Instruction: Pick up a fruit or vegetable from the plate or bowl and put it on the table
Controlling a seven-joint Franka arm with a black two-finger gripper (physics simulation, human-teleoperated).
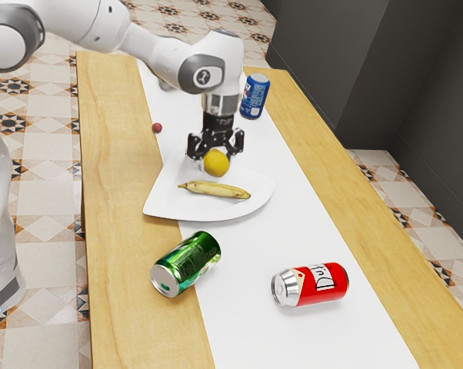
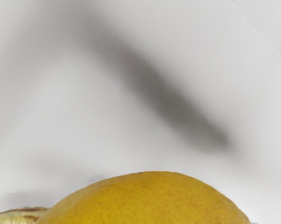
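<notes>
In the exterior view my black gripper [image 1: 216, 146] points down at a round yellow fruit [image 1: 216, 163], which sits right at its lower end. Whether it grips the fruit, and whether the fruit rests on the white plate [image 1: 166, 201] or hangs just above it, I cannot tell. A banana [image 1: 214, 190] lies across the plate beside the fruit. Large at the wrist view's lower edge is the yellow fruit [image 2: 147, 198], close under my hand, with part of the banana [image 2: 20, 215] next to it and a blurred dark shadow on the white surface beyond.
A green can [image 1: 187, 264] and a red can [image 1: 312, 284] lie on their sides nearer the exterior camera. Behind the gripper stands a blue can [image 1: 254, 97]. One small red ball-like thing [image 1: 157, 127] is on the wooden table [image 1: 116, 192], left of the white runner [image 1: 293, 231].
</notes>
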